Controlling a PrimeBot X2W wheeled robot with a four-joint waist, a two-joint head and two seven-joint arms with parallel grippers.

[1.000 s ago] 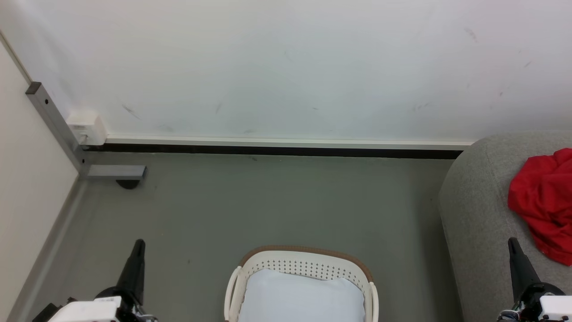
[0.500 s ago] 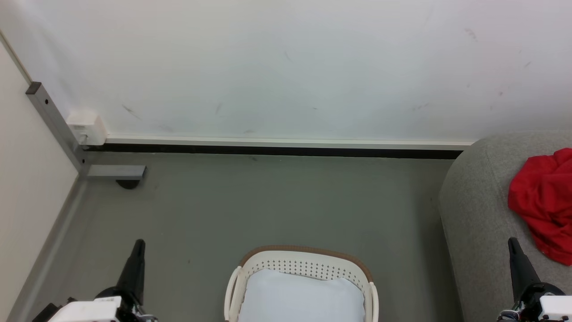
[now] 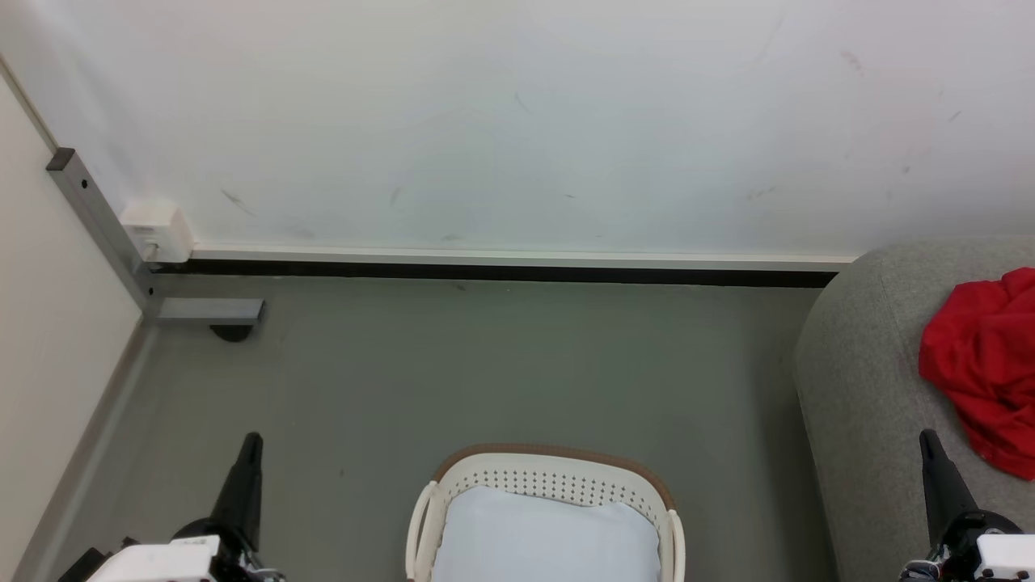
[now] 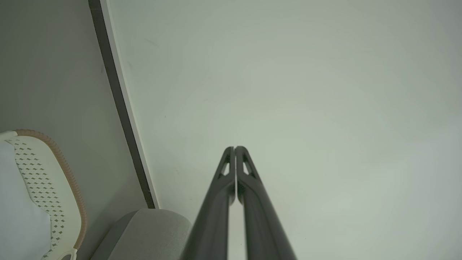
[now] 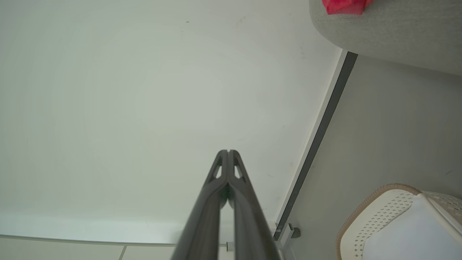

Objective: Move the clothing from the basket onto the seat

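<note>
The red clothing lies crumpled on the light grey seat at the right edge of the head view; a corner of the clothing and the seat also show at the top of the right wrist view. The cream basket with a brown rim stands on the floor at bottom centre, holding a plain white cloth. My left gripper is shut at the lower left, left of the basket. My right gripper is shut at the lower right, over the seat's front. Both hold nothing.
A white wall with a dark baseboard runs across the back. A grey metal post with a white box stands in the left corner. Grey floor lies between the basket and the wall.
</note>
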